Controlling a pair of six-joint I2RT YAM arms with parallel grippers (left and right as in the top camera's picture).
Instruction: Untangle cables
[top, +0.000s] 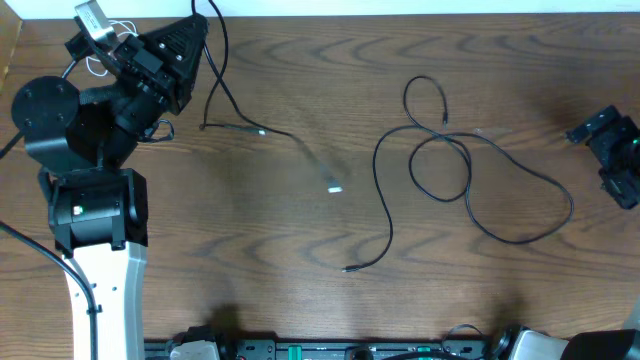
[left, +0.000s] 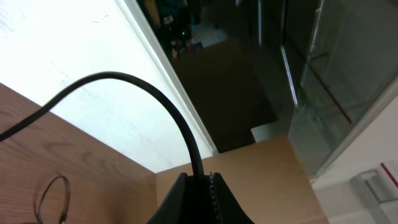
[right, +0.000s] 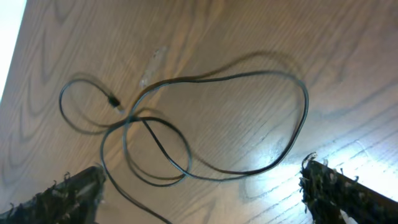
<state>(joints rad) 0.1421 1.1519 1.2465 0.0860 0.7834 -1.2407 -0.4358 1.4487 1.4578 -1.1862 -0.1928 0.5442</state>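
Note:
My left gripper (top: 196, 30) is at the table's far left corner, shut on a thin black cable (top: 214, 95). In the left wrist view the gripper (left: 202, 180) pinches that cable (left: 180, 124), which arcs away to the left. The cable runs down and right across the table to a blurred plug end (top: 334, 185). A second long black cable (top: 468, 185) lies in loops right of centre. My right gripper (top: 603, 140) is open at the far right; in the right wrist view it (right: 205, 193) hovers over those loops (right: 186, 168). A thin white cable (top: 112, 35) shows behind the left wrist.
The wooden table (top: 270, 230) carries both arms. The left arm's base (top: 95, 210) stands at the left side. A black rail with fittings (top: 330, 350) runs along the front edge. The table's back edge meets a white surface (left: 93, 81).

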